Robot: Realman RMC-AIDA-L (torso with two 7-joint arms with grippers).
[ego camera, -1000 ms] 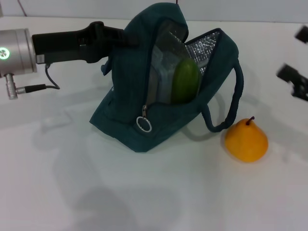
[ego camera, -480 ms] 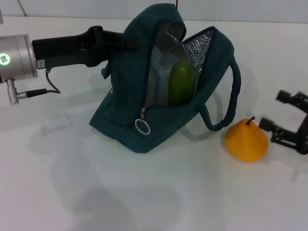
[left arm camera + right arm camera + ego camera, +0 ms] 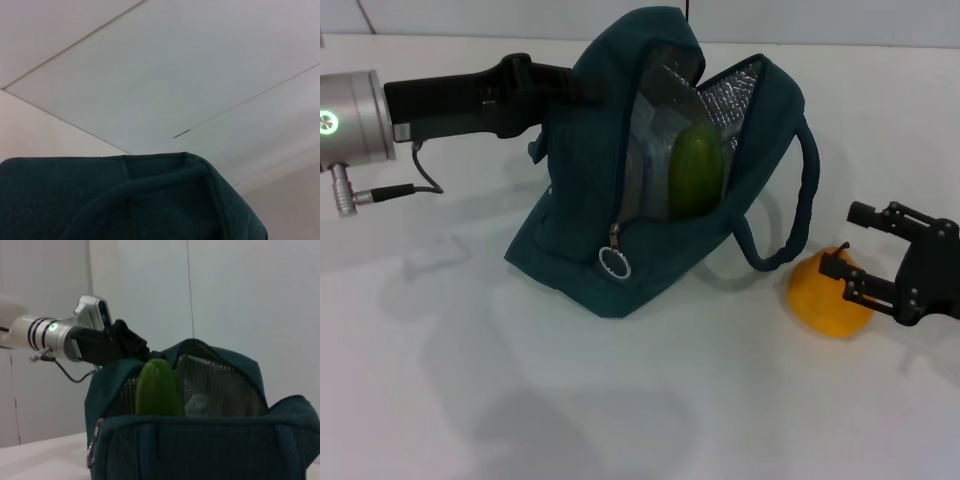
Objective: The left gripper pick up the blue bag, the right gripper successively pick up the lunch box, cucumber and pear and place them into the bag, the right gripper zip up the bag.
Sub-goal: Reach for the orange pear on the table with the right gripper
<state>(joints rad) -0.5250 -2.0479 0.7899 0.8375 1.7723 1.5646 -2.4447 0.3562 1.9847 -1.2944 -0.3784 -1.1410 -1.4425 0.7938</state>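
The left end effector [image 3: 555,85] grips the blue bag's [image 3: 590,200] upper edge, mouth gaping around the cucumber [image 3: 695,180]. The right end effector [image 3: 855,250], fingers spread, brackets the pear [image 3: 820,300] on the tabletop [image 3: 470,400].

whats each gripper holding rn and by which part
The left gripper holds the blue bag by its upper back edge. The right gripper is open around the pear, holding nothing yet.
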